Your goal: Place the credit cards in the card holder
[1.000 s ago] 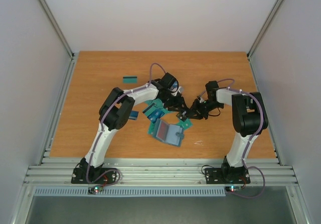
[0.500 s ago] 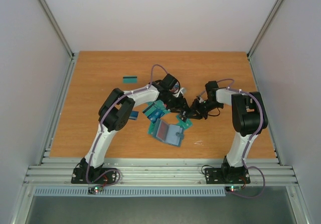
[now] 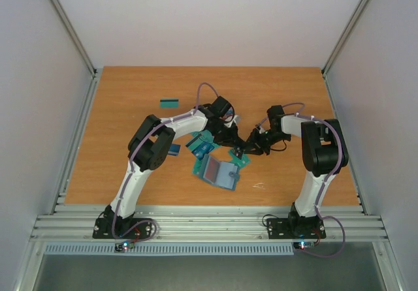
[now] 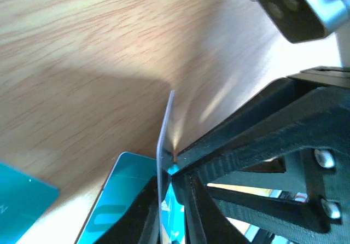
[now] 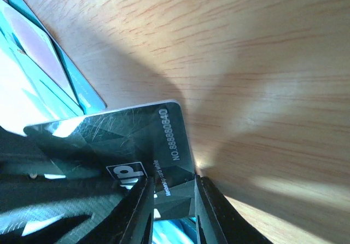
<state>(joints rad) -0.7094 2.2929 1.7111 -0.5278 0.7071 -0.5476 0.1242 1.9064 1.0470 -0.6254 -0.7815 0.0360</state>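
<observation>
Right gripper (image 5: 170, 197) duty, mid-table: pinched a black card (image 5: 120, 140) by one end, printed number showing, and held it above the wood of the table (image 3: 130, 95). Met from the opposite side by the left gripper (image 4: 170, 188), jaws set narrow about that same card, seen there edge-on; could not tell whether clamped on it or merely close. Found the holder (image 3: 219, 172) lying open just near of both grippers, with loose teal cards (image 3: 202, 147) just beside it on its far-left side and one more well apart toward the far left. Could not make out whether anything sat inside it. Judged a hand-over between arms, with most of the task undone. Risked a drop onto the pile below if released on the right before a firm bite on the left. Risked a bent or twisted card if tugged by both at once. Risked, later, a skidding holder, unpinned on smooth wood, if nudged by a card's edge instead of entered cleanly.
</observation>
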